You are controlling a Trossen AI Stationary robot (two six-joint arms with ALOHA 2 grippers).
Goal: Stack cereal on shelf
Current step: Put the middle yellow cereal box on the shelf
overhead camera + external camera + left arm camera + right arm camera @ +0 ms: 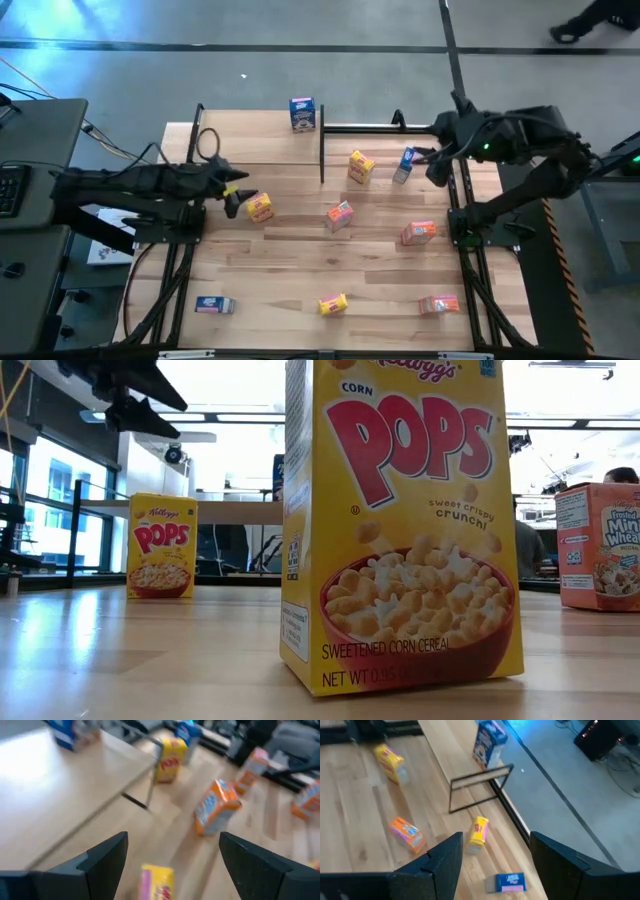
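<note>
Grey floor (150, 25), tall windows (50, 510), ceiling lights (230, 418)

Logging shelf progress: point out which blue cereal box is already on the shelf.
The blue box standing alone on the shelf, at the table's far edge. The other two blue boxes are on the tabletop.

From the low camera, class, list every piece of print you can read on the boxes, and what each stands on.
"Kellogg's", "CORN POPS", "sweet crispy crunch", "SWEETENED CORN CEREAL", "NET WT": near yellow cardboard cereal box.
"Kellogg's", "POPS": far yellow cardboard cereal box.
"Frosted Mini Wheats": orange-red cardboard cereal box.
Side-panel fine print and the weight figure: too small to read.
</note>
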